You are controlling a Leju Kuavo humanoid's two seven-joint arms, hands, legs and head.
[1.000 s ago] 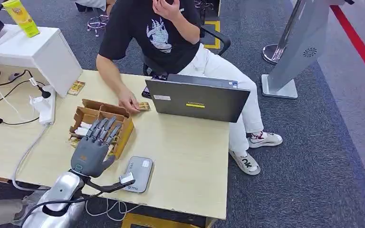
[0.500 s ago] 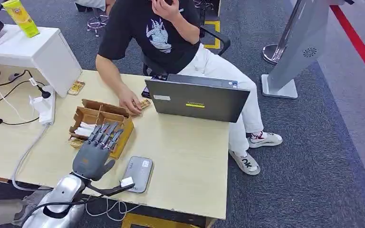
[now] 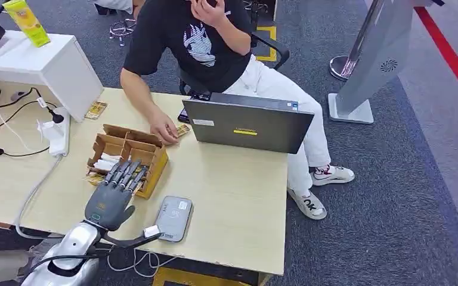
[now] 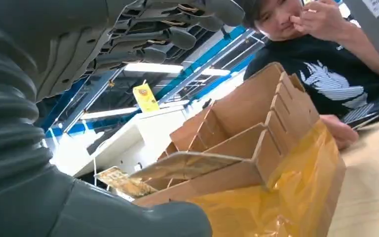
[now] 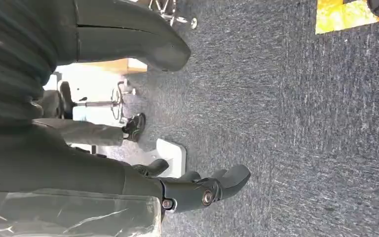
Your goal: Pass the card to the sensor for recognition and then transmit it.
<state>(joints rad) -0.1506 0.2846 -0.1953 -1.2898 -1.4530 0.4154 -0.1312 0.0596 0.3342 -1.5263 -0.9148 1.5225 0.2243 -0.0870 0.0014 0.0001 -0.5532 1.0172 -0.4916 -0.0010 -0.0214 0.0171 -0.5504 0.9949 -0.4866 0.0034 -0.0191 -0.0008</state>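
Observation:
My left hand hovers flat over the table with its fingers spread, their tips over the near edge of the partitioned cardboard box. It holds nothing. In the left wrist view the hand is above the box, and a gold patterned card lies beside the box. The grey sensor pad lies on the table just right of my left wrist. Another gold card is under a seated person's hand, and one more gold card lies by the white stand. My right hand hangs over the carpet, empty, thumb apart.
A person sits behind the desk with a hand close to the box's far side. A grey laptop stands at the back right. A white stand, a power strip and cables occupy the left.
My left hand has drawn back toward the table's near edge, so its fingertips have slid from over the box interior to its near rim. The person's hand shifted slightly.

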